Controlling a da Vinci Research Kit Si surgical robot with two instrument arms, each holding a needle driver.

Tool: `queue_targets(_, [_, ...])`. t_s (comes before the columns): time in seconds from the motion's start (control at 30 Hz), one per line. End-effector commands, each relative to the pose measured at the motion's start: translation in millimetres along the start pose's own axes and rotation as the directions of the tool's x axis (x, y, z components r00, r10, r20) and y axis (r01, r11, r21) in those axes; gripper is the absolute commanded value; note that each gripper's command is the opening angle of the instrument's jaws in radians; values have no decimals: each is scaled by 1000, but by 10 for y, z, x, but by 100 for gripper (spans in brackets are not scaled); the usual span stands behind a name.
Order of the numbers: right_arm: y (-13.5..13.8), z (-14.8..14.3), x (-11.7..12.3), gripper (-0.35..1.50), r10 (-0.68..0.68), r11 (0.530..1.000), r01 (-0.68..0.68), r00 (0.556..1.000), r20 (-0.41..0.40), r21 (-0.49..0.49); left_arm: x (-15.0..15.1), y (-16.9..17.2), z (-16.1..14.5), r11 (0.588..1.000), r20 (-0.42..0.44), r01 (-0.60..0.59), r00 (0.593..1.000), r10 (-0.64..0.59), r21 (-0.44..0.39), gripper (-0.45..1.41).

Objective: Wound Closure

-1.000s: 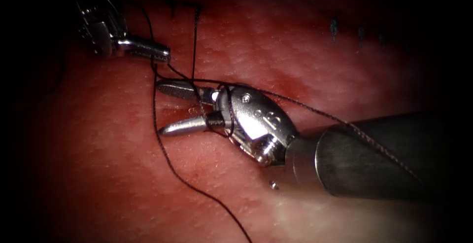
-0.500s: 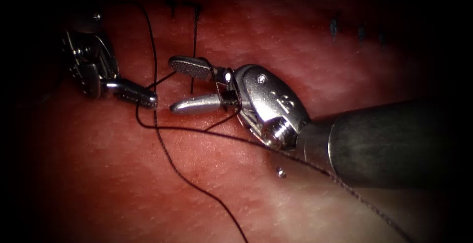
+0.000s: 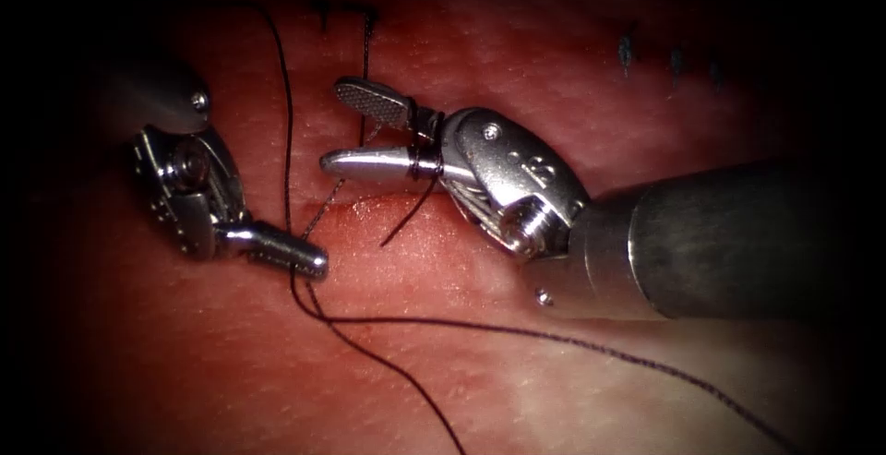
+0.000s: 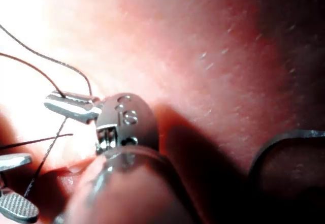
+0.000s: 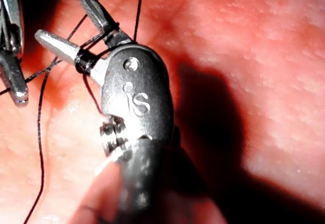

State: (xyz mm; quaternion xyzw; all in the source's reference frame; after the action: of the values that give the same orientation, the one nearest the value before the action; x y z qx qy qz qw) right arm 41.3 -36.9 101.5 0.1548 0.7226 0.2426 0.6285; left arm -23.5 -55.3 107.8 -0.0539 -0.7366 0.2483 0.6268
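Note:
On the left, my left tool has its jaws shut on the dark thread. One strand climbs from there to the top stitches. Another strand trails off to the lower right. My right tool hangs open over the tissue, nothing between its jaws. Thread is wound around the base of the jaws, and a short end dangles over the cut. The left wrist view has the left tool clamped on thread. The right wrist view has the right tool open with the wrap.
Dark stitches sit at the top of the tissue and blue marks at the upper right. A long strand runs down off the lower edge. The right tool's thick shaft fills the right side.
My left tool went down and a little right, thread still in its jaws. The right tool rose, still open with the wrap on it. The strand to the right sank lower.

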Motion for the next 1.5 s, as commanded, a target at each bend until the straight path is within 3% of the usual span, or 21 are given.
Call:
queue_targets(0.03, [5,3,-12,64,-8,1000,8,1000,19,-20,-1,-8,8,1000,2,2,1000,-2,0,-45])
queue_targets(0.23, [5,0,-33,66,-33,997,38,997,74,-68,-13,3,15,1000,-31,13,999,-14,-24,-45])
queue_targets(0.83, [36,0,-33,64,20,976,14,988,153,-217,-9,44,-1,993,-85,94,991,-100,-75,-45])
queue_targets(1.27, [49,4,-45,73,101,945,-31,975,200,-326,2,47,-7,993,-88,93,991,-100,-79,-45])
queue_targets(1.5, [54,10,-58,91,164,929,-82,966,202,-361,9,40,-11,991,-90,104,990,-112,-85,-45])
